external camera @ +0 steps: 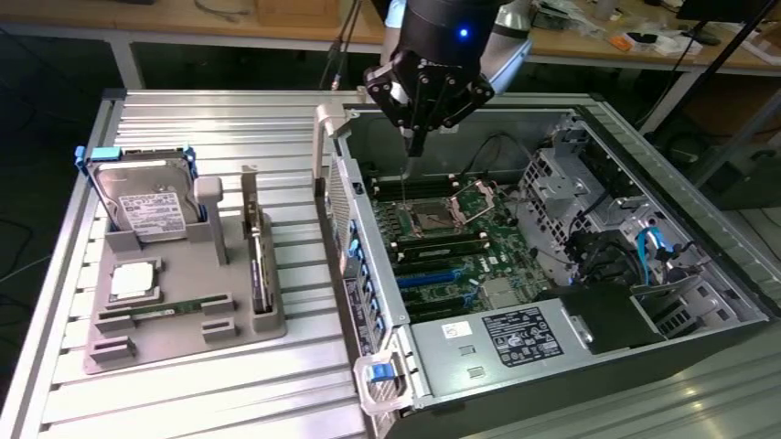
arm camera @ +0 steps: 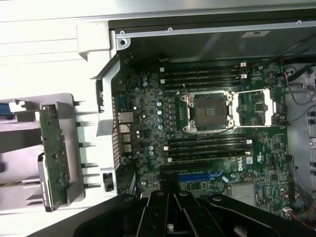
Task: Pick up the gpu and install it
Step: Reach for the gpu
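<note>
The gpu (external camera: 258, 261) stands on its edge in a slot of the grey holder (external camera: 183, 340) on the exterior view's left, beside the open computer case. In the wrist view the gpu (arm camera: 52, 148) shows as a green card seen at a slant, with a metal bracket at one end. My gripper (external camera: 415, 144) hangs above the back of the case, over the motherboard (external camera: 445, 247), well apart from the gpu. Its fingers are shut with nothing between them. In the wrist view the gripper (arm camera: 170, 215) sits over the motherboard's expansion slots (arm camera: 197, 175).
The holder also carries a hard drive (external camera: 144, 203) with a white label, a processor (external camera: 134, 280) and a memory stick (external camera: 165, 310). Inside the case lie the open processor socket (external camera: 437, 218), cables and drive cages (external camera: 586, 183). The case wall (external camera: 347, 238) stands between holder and motherboard.
</note>
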`<move>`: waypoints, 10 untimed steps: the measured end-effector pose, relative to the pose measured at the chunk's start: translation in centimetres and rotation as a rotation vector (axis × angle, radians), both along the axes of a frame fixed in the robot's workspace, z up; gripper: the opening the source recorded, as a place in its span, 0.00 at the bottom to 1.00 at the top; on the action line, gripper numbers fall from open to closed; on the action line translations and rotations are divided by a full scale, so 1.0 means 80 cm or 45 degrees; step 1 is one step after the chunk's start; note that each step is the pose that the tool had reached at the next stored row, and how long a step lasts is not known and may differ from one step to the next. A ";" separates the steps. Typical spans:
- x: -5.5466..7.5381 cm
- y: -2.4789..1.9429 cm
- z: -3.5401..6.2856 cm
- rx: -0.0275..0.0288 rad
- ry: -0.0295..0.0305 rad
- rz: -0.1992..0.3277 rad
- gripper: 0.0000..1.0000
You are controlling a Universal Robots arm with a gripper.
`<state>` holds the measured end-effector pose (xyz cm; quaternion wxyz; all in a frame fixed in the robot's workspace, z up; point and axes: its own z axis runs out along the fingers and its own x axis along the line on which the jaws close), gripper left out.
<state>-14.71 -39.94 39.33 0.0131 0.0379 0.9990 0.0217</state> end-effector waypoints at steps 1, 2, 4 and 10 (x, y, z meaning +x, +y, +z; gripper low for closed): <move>-0.003 -0.0001 0.000 0.0000 0.0000 0.000 0.11; -0.006 -0.0002 0.000 0.0000 0.0000 0.000 0.11; -0.013 -0.0004 0.000 0.0000 0.0000 0.000 0.11; -0.037 -0.0009 0.000 -0.0001 0.0001 0.000 0.11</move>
